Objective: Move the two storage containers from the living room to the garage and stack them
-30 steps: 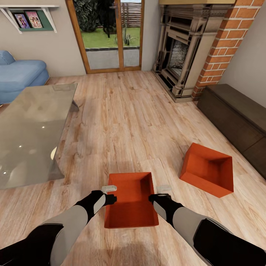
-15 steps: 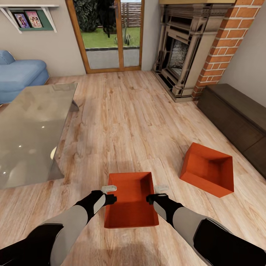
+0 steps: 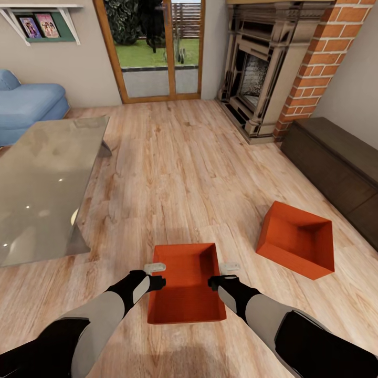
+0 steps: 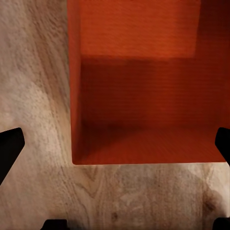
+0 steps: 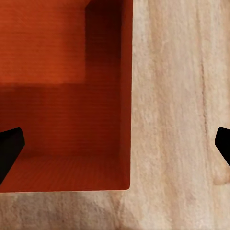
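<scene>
A: Where are the two storage containers seen?

B: Both are found on the light wood plank floor [image 3: 173, 173] of the living room. The near container [image 3: 186, 286] is set upright just in front of the robot, between its two arms. The far container [image 3: 296, 239] is seen further off to the right, upright so that its open top faces up, near the dark low cabinet [image 3: 336, 168].

A: And how are the hands placed?

B: The left hand [image 3: 156, 275] is held at the near container's left wall, and the right hand [image 3: 223, 274] at its right wall. In each wrist view the dark fingertips are spread wide, with one wall of the bin and bare floor lying between them; nothing is gripped.

A: What else is shown?

B: A glass coffee table [image 3: 44, 184] is seen to the left, a blue sofa [image 3: 29, 105] behind it, and a fireplace [image 3: 257, 73] beside a brick chimney [image 3: 312, 68] ahead.
</scene>
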### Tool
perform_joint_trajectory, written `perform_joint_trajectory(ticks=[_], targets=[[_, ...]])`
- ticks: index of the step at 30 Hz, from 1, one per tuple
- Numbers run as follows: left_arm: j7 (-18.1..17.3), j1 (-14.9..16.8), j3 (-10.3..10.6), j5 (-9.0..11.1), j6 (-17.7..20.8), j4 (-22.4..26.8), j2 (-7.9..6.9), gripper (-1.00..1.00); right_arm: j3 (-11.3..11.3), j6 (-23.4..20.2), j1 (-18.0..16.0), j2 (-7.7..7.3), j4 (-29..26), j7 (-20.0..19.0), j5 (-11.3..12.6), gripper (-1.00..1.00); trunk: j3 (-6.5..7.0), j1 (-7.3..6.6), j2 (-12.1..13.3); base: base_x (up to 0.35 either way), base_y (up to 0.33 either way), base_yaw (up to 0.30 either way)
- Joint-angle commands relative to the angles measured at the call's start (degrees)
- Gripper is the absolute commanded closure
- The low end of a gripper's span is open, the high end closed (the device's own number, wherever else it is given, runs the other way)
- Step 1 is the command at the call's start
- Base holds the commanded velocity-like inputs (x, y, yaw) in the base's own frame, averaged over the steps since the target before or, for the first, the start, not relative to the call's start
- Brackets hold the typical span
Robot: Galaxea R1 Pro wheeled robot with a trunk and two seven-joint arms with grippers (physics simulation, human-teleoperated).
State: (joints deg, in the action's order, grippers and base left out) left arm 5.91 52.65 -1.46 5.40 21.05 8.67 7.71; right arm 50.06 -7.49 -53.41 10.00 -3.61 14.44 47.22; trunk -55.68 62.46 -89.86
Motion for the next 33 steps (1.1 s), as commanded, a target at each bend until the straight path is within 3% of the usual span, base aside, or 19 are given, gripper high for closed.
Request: perform_joint_trajectory(ticks=[1, 33], targets=[[0.34, 0.00, -0.12, 0.58, 0.30, 0.12, 0.02, -1.00, 0.43, -0.33, -0.03, 0.00, -0.08, 0.32, 0.24, -1.00, -0.22, 0.22, -0.43, 0.000, 0.000, 0.000], [0.34, 0.00, -0.12, 0.51, 0.30, 0.12, -0.06, -1.00, 0.39, -0.48, -0.03, 0.00, 0.01, 0.33, 0.31, -1.00, -5.96, 7.25, -13.27, 0.000, 0.000, 0.000]])
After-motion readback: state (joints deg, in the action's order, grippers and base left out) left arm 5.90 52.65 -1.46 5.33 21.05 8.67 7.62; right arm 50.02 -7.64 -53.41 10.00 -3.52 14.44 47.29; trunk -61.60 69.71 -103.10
